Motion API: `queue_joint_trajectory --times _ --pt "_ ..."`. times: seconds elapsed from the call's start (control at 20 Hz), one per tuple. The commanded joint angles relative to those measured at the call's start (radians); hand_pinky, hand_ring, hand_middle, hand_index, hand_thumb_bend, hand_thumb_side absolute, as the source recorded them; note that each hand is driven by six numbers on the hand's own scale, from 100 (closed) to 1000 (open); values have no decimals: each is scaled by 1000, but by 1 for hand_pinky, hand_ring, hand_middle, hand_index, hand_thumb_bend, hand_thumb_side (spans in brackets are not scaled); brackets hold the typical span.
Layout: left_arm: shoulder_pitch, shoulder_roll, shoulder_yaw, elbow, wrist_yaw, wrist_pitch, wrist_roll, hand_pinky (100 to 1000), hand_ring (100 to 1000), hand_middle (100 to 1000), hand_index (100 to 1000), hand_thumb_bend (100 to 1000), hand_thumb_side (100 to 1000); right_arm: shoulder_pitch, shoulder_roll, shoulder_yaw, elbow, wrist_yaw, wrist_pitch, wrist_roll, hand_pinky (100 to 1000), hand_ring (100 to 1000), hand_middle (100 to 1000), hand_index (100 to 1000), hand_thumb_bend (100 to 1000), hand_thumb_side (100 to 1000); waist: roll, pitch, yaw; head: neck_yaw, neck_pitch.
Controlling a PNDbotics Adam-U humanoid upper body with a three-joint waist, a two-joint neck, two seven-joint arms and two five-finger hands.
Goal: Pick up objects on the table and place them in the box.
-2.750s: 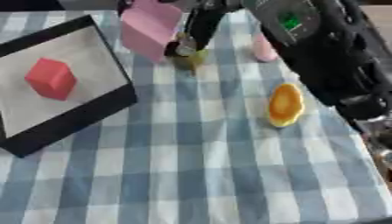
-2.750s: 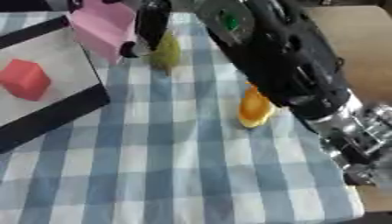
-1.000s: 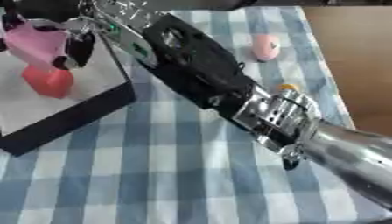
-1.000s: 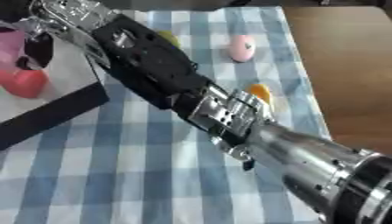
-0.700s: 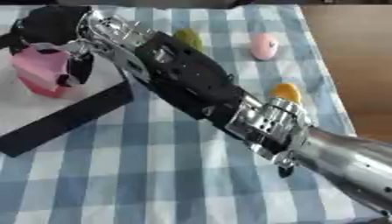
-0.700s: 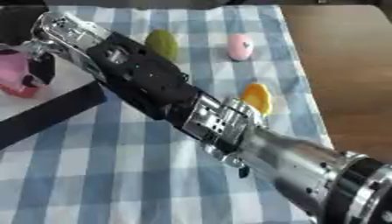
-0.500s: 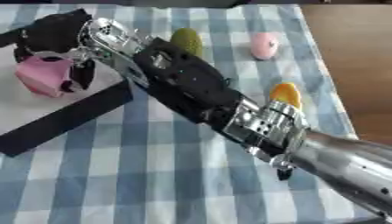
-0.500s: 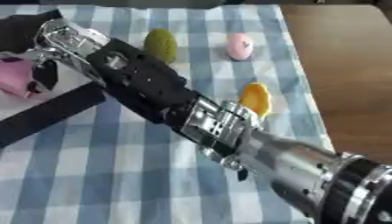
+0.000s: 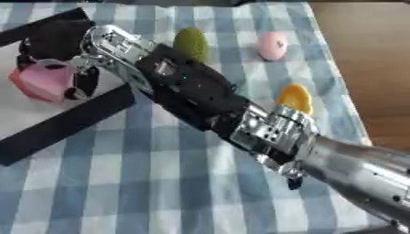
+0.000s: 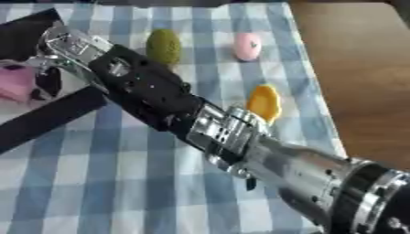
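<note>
Over the box (image 9: 68, 121) interior sits the pink block (image 9: 44, 81), long axis roughly left-right, tilted. My right hand (image 9: 60, 50) curls its fingers (image 9: 84, 80) round it. Since half a second ago it sits lower and nearer the front wall. Green (image 9: 191, 43), pink (image 9: 272, 45) and orange (image 9: 294, 98) objects lie on the cloth.

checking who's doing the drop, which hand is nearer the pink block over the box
Right. The right hand is at the pink block, fingers around it above the box. The left hand shows in neither view.

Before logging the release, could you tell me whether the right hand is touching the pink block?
Touching: in the left eye view the right hand has dark fingers against the pink block.
</note>
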Motion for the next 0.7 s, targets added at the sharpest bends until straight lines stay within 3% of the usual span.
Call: queue_joint_trajectory --times 0.05,0.45,0.7 --pt "-6 26 14 -6 0 1 0 830 894 802 864 100 808 -27 -19 -14 -47 2 10 -8 886 865 870 910 557 175 -3 1 -1 -3 -2" --pt "0 27 14 -5 -1 3 -1 831 896 802 865 100 809 -41 -44 -23 -124 -14 41 -1 905 879 889 939 593 148 1 -4 -8 -6 -2" --pt "4 29 14 -3 -1 3 -1 831 896 802 866 100 809 -37 -52 -25 -143 -20 48 12 908 879 893 935 517 100 2 -6 -12 -3 -2"
